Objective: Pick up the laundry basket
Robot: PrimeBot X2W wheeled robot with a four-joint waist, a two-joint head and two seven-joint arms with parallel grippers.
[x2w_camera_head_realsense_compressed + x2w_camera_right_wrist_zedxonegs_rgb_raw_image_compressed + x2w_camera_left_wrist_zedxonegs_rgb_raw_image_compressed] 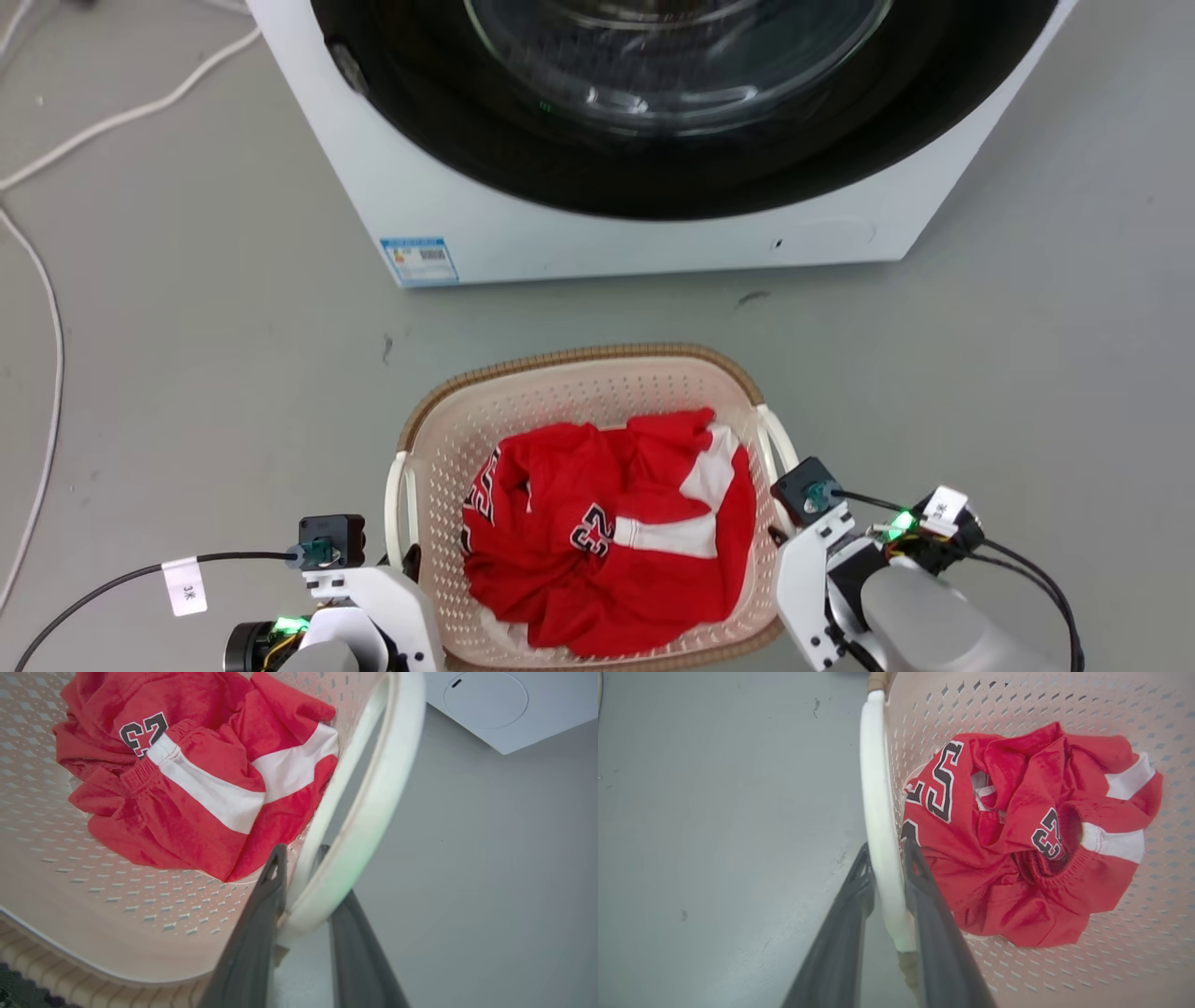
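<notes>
Head view takes in the whole scene: the laundry basket sits at lower centre of the frame on the grey floor, just in front of a white front-loading washing machine whose top is cut off by the upper edge. A crumpled red jersey with white bands and the number 23 lies in the basket. White cables trail across the upper left. Two pale forearms rise from the lower corners against the basket's sides, and here the fingers are almost wholly hidden behind the wrists.

Left wrist view supplies what is missing there. The left hand is closed to a narrow gap on the left-side handle, one dark finger on the floor side and one on the jersey side, both touching the white bar.

Right wrist view shows the right hand closed about the right-side handle near its lower end. The inner finger presses against the loop, while the outer fingertip is hidden behind it. A corner of the washing machine shows at upper right.

Whether the basket's base rests on the floor cannot be told.
</notes>
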